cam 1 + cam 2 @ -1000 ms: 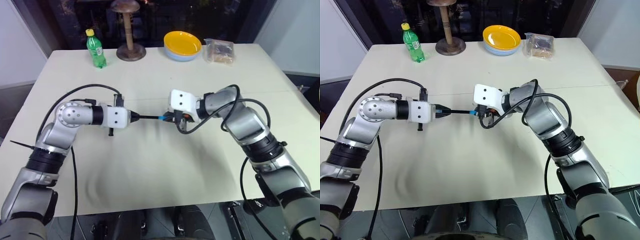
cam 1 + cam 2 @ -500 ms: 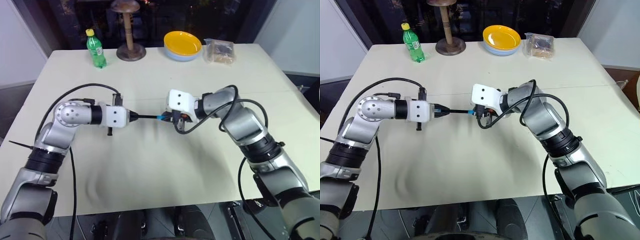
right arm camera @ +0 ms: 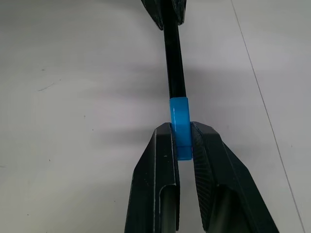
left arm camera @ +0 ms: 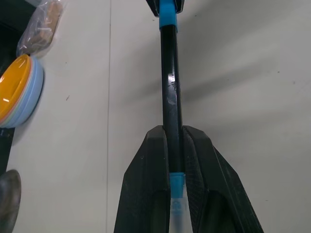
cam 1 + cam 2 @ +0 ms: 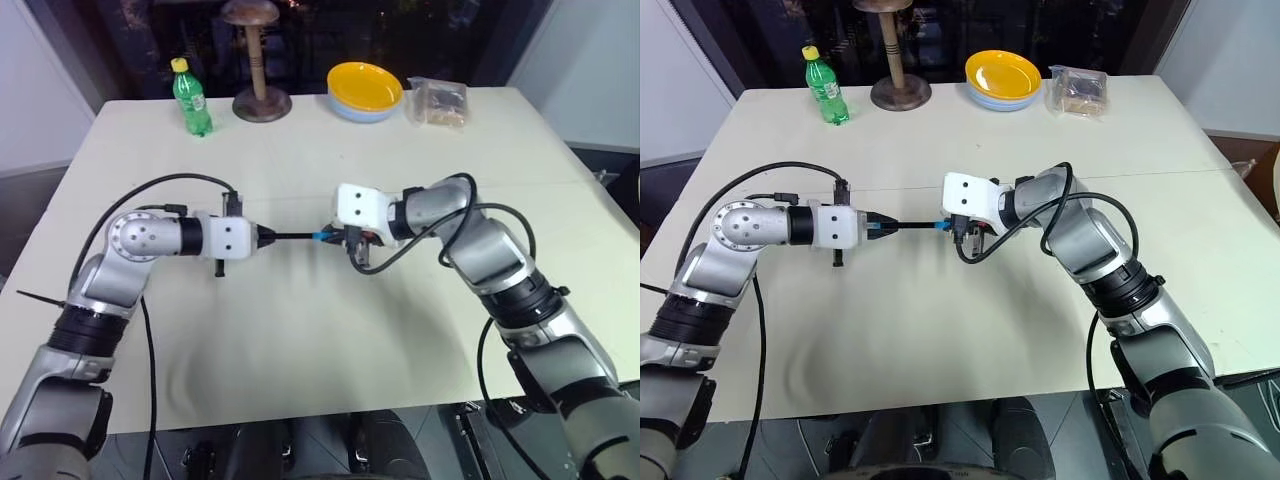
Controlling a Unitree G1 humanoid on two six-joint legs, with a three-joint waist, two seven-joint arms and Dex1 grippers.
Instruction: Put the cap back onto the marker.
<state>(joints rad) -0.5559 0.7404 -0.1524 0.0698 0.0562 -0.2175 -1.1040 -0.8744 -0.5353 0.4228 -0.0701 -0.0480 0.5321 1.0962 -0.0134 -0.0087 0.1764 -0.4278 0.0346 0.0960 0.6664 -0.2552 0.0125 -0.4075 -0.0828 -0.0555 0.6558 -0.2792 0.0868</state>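
Black and pencil-thin, the marker [image 5: 292, 236] hangs level above the middle of the cream table [image 5: 300, 330] in the left eye view, bridging the two arms. The left gripper [image 5: 262, 236] is clamped on its left end; the fingers themselves are mostly hidden behind the white wrist housing. At the marker's right end the light-blue cap [image 5: 320, 236] shows as a small bright speck at the right gripper [image 5: 333, 236], whose fingers are too small and shadowed there to read. Along the far edge stand a green bottle [image 5: 191, 97], a wooden stand [image 5: 260, 60] cut off at the top of the picture, a yellow bowl [image 5: 365, 88] and a clear bag [image 5: 438, 104].

The right eye view gives the same scene; cap and marker form one straight line between the grippers.

In the left wrist view, the left gripper's two fingers [image 4: 146, 189] press tight on the marker's barrel, a bluish end peeping out between them. The far end, capped in blue, meets the other gripper, which is cropped by the picture's edge.

In the right wrist view, the right gripper's fingers [image 3: 163, 165] sit narrowly parted at either side of the cap, which is seated on the marker's end; whether they grip it or merely flank it cannot be told.
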